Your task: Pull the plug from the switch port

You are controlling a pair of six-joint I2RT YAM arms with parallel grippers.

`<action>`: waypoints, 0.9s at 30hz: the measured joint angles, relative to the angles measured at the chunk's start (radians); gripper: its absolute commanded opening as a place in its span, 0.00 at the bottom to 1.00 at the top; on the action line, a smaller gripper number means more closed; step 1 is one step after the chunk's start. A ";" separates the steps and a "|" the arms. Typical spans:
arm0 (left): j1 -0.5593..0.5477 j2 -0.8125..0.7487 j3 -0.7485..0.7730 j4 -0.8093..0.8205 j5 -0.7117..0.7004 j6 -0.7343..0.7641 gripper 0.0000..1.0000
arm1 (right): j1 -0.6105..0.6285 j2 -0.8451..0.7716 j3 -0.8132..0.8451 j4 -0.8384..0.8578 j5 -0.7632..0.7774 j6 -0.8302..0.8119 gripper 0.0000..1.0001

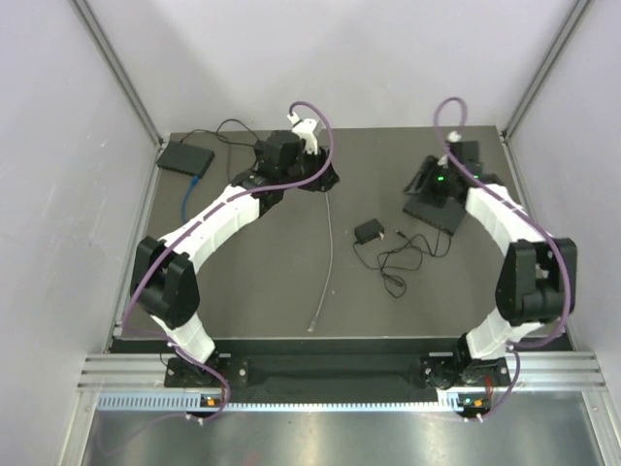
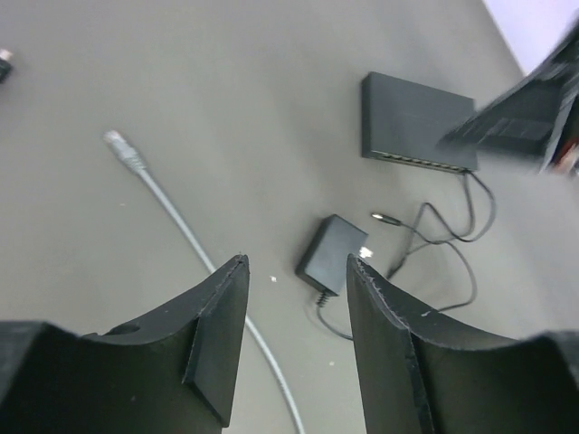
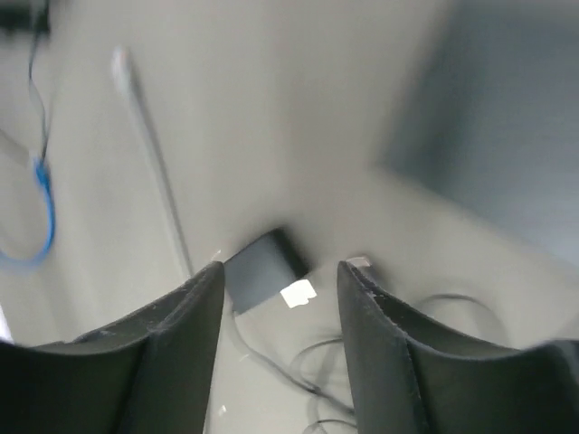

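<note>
A black switch (image 1: 434,210) lies at the back right; it also shows in the left wrist view (image 2: 416,134), with thin black cords at its port side. My right gripper (image 1: 427,186) hovers over it, open and empty (image 3: 280,271). A grey cable (image 1: 328,254) lies loose mid-table, and its clear plug (image 2: 113,140) lies free on the mat. My left gripper (image 1: 315,180) is open and empty (image 2: 294,271) above the cable's far end, which is hidden. A second black switch (image 1: 186,157) sits at the back left with a blue cable (image 1: 194,189) in it.
A black power adapter (image 1: 369,231) with a tangled black cord (image 1: 403,262) lies between the grey cable and the right switch; it also shows in the left wrist view (image 2: 330,253) and the right wrist view (image 3: 262,267). White walls enclose the mat.
</note>
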State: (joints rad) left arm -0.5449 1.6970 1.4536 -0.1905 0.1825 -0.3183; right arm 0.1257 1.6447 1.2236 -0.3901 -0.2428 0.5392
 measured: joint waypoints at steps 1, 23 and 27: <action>0.000 0.000 0.000 0.001 0.008 -0.006 0.52 | -0.031 -0.021 -0.002 -0.007 0.007 -0.002 0.38; 0.000 -0.415 -0.293 -0.043 0.059 -0.129 0.51 | -0.204 0.121 -0.114 0.016 0.006 -0.025 0.00; 0.000 -0.489 -0.295 -0.090 0.041 -0.137 0.52 | -0.200 0.133 -0.114 0.015 0.024 -0.023 0.00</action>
State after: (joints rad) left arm -0.5449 1.2079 1.1584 -0.2802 0.2237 -0.4557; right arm -0.0746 1.7775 1.1091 -0.3748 -0.2184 0.5159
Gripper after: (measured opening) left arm 0.514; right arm 0.003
